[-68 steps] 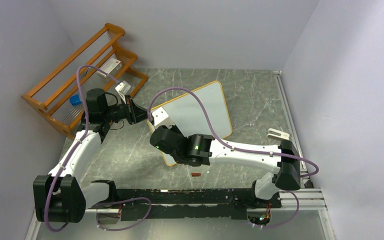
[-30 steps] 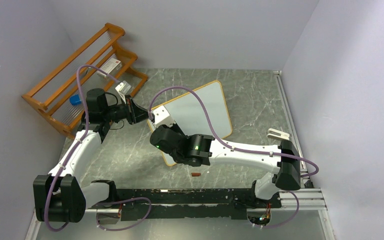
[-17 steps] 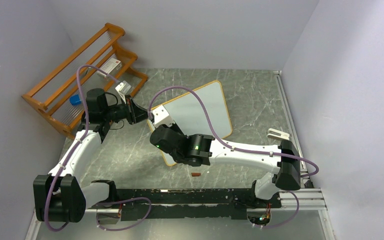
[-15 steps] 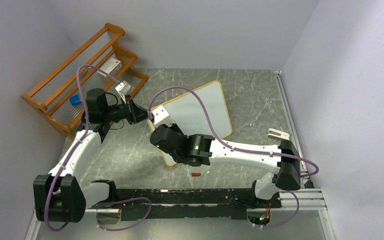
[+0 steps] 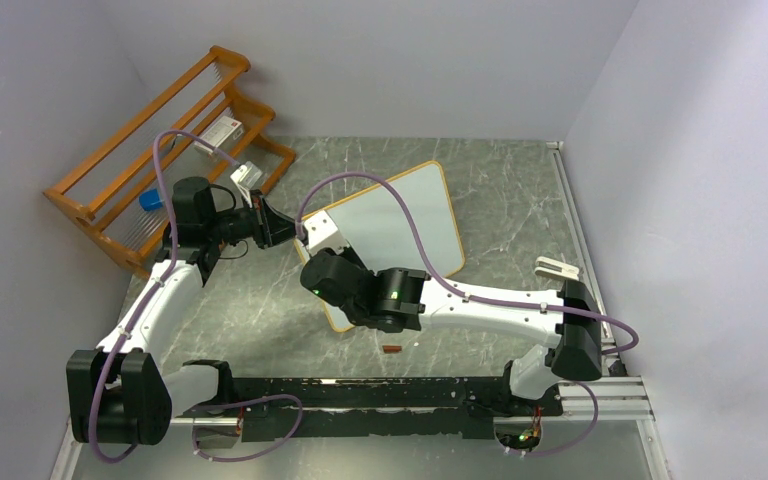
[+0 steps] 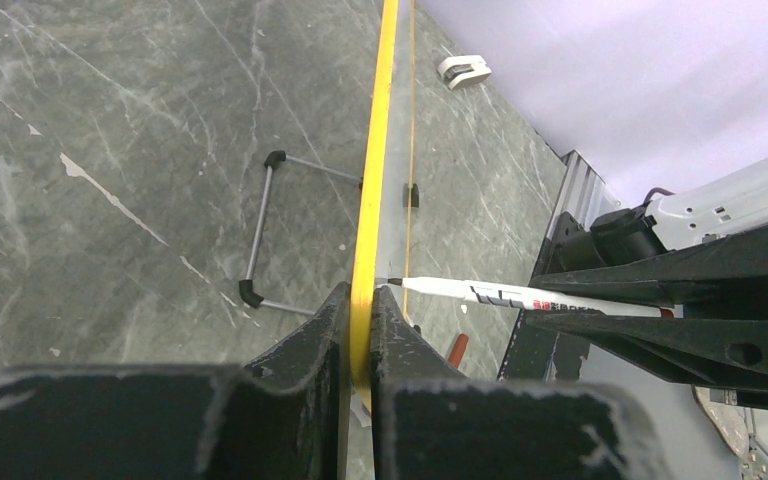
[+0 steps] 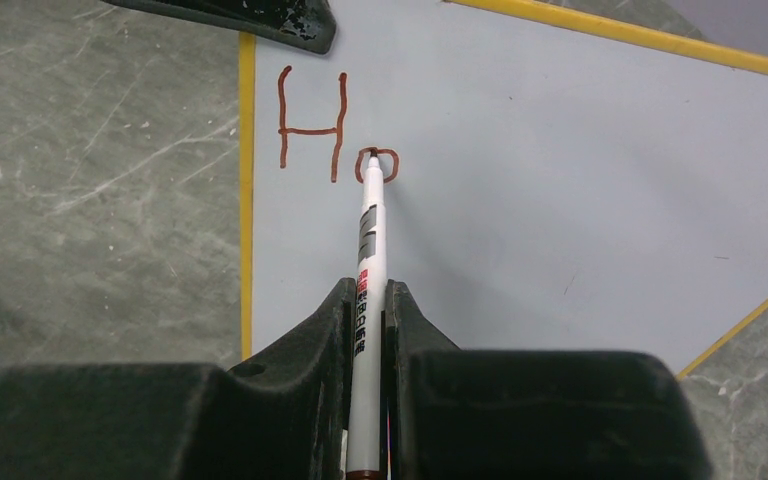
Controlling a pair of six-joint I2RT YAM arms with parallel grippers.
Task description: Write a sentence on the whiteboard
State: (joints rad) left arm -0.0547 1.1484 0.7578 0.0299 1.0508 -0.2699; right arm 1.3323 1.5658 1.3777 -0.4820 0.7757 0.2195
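Two pinches: left fingers on the whiteboard rim, right fingers on the marker.

whiteboard, pale face, yellow-wood rim, rounded corners, propped tilted on thin wire feet mid-bench, sentence barely begun, reddish-brown "Ho" near whiteboard's left rim, o smaller than H

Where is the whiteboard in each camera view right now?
Top external: whiteboard mid-frame, tilted, right arm across its near corner.
Left wrist: edge-on, yellow rim running up the middle.
Right wrist: white face filling the upper right, marker tip on it.
Shared landmark: the left hand clamping its rim, in all three.
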